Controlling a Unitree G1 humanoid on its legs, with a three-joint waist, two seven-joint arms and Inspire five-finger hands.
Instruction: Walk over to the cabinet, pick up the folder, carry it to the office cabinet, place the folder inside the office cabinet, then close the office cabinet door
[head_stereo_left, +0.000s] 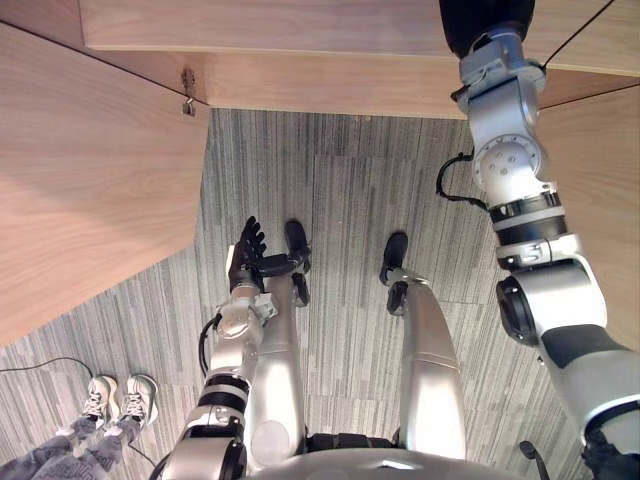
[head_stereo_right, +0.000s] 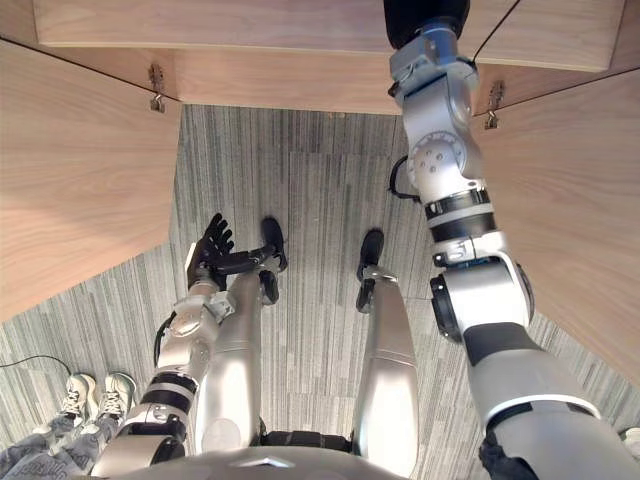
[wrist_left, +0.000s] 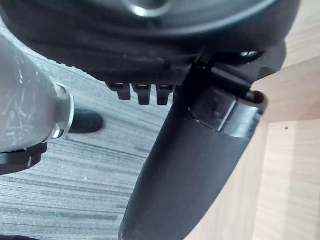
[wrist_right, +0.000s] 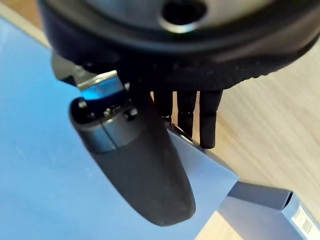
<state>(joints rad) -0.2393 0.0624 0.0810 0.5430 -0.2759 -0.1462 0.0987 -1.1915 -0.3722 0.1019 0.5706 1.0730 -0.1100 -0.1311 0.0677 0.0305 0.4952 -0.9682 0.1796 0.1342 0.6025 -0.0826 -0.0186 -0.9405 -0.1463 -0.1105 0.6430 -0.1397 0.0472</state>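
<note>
**deskbot_fan:** Which step is this? My read is the drop-off. The left door (head_stereo_left: 90, 170) and right door (head_stereo_left: 600, 170) of the cabinet (head_stereo_left: 300, 30) both hang wide open. The right arm goes up and forward past the cabinet's front edge, so the hand is in there somewhere.

**g1_watcher:** Yeah, placing looks right to me too. The right wrist view has the goods: the blue folder (wrist_right: 40, 165) sits right under the right hand (wrist_right: 165, 50), over a wood shelf (wrist_right: 265, 135). The thumb (wrist_right: 135, 165) lies across the blue face. The fingers (wrist_right: 210, 120) curl down at the folder's edge, and its corner runs in between. I'd call that pinched on the folder, not let go yet. Can't tell if the folder is fully resting on the shelf or a bit off it.

**deskbot_fan:** So what does the next move need?

**g1_watcher:** Just my guess: get it flat on the shelf, spread thumb and fingers, then pull the arm straight back so the folder doesn't get dragged out with it. After that come the doors. The robot stands between them, so it probably has to back off a little before swinging one shut.

**deskbot_fan:** And the other arm?

**g1_watcher:** Idle. The left hand (head_stereo_left: 250, 255) hangs low by the leg over the floor (head_stereo_left: 330, 180), fingers straight and relaxed, nothing in it.
</note>
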